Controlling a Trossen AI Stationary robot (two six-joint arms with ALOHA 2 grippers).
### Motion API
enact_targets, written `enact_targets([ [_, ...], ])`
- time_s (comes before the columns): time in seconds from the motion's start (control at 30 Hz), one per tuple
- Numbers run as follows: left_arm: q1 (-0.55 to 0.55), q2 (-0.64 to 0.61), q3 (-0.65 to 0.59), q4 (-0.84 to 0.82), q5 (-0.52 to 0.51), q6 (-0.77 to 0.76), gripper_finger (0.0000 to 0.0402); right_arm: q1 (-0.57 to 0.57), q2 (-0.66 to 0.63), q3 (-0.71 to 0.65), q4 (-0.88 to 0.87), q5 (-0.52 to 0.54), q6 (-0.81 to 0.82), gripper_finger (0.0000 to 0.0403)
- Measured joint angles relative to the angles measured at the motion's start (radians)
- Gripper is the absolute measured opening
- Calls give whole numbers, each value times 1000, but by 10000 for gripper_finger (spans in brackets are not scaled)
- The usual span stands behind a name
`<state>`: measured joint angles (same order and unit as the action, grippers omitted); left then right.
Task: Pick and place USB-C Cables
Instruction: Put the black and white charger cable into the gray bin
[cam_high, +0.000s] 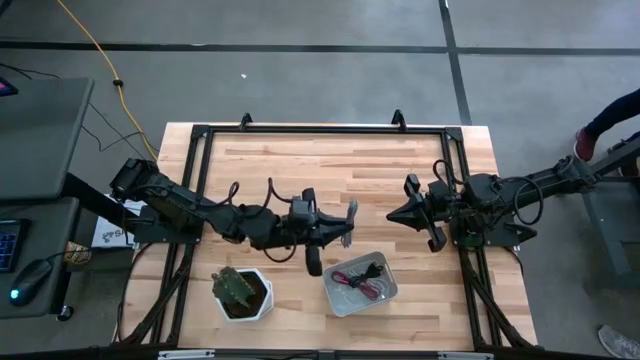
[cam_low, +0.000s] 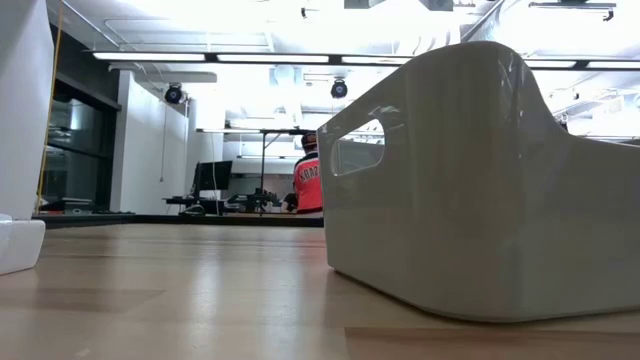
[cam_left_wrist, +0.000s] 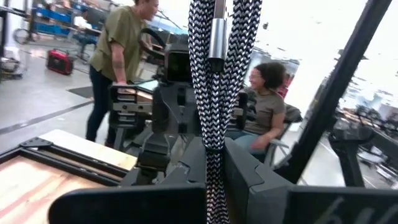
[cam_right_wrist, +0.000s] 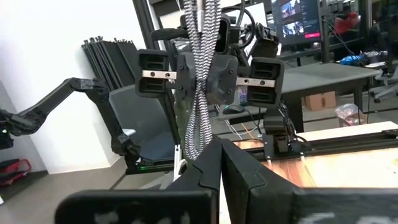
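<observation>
Above the wooden bench (cam_high: 300, 165), left claw (cam_high: 345, 228) pinches a black-and-white braided cable (cam_left_wrist: 216, 93), seemingly the silver-grey bundle; right claw (cam_high: 392, 214) rests shut, empty. Carry it level above the white rectangular bin (cam_high: 385, 296), beside maroon and black cables (cam_high: 362, 280), then release low.

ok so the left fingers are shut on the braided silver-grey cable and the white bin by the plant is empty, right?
Not quite. The left fingers are shut on the braided silver-grey cable, but the white bin isn't empty. The high view shows a maroon cable and a black cable lying inside it.
</observation>
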<state>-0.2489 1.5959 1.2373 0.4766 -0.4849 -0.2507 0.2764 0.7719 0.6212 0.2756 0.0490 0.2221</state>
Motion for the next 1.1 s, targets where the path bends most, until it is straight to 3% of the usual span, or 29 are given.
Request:
enact_targets([
  [0.33,2,-24,0,-106,119,19,0,0,0,0,56,15,-2,0],
  [0.53,17,-31,24,-158,244,19,0,0,-38,0,148,22,-67,0],
  [0.67,37,19,141,-358,309,24,0,0,-106,0,165,59,-125,0],
  [0.83,54,179,363,-642,396,66,0,0,-193,0,164,110,-192,0],
  [1.1,44,459,600,-915,406,80,0,0,-244,0,125,140,-204,0],
])
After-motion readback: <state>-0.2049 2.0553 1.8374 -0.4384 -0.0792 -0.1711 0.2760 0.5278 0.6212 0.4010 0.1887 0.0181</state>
